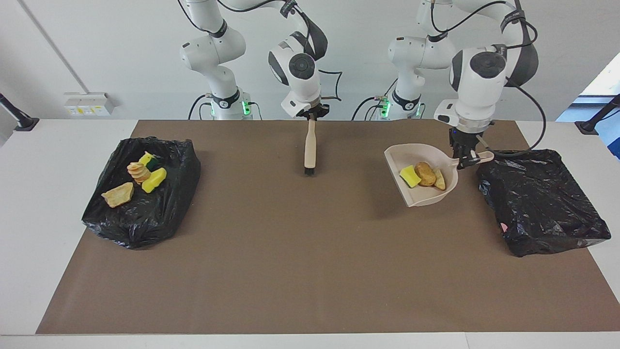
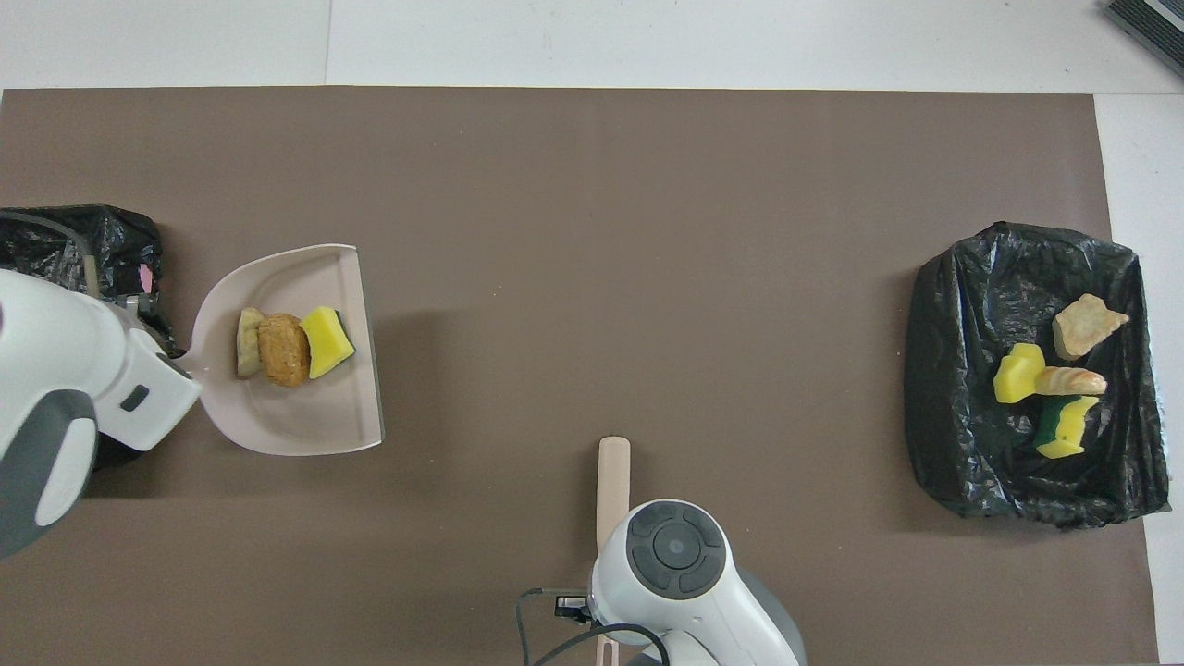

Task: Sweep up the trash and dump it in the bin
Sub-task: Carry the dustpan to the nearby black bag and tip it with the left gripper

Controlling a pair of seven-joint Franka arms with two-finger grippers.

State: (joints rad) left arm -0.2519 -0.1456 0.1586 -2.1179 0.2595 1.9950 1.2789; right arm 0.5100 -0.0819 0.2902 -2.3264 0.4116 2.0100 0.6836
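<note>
Facing view: the left gripper (image 1: 466, 157) is clamped on the thin handle of a beige plastic dustpan (image 1: 426, 193), held in the air over the brown mat (image 1: 290, 252) just beside a bin lined with crinkled black plastic (image 1: 542, 203) at the left arm's end of the table. Three scraps of trash (image 1: 424, 175) lie bunched against the pan's curved back wall: a yellow sponge wedge, a rounded tan-orange foam lump and a pale sliver. The right gripper (image 1: 311, 116) is closed on a brush (image 1: 309, 148) with a smooth pale wooden handle; the brush is held roughly level, its short black bristles down toward the mat. At the right arm's end, a second bin with a glossy black liner (image 1: 145, 218) holds four more scraps (image 1: 138, 177), yellow, tan and yellow with green.

Overhead view: the dustpan (image 2: 305, 425) shows a rounded back and a straight front lip, with the three scraps (image 2: 289, 344) in a row near its back. The left arm's white housing hides its gripper. The brush handle (image 2: 612, 476) juts out from under the right arm's wrist. The four scraps (image 2: 1054, 379) sit in the wrinkled liner (image 2: 971, 462).
</note>
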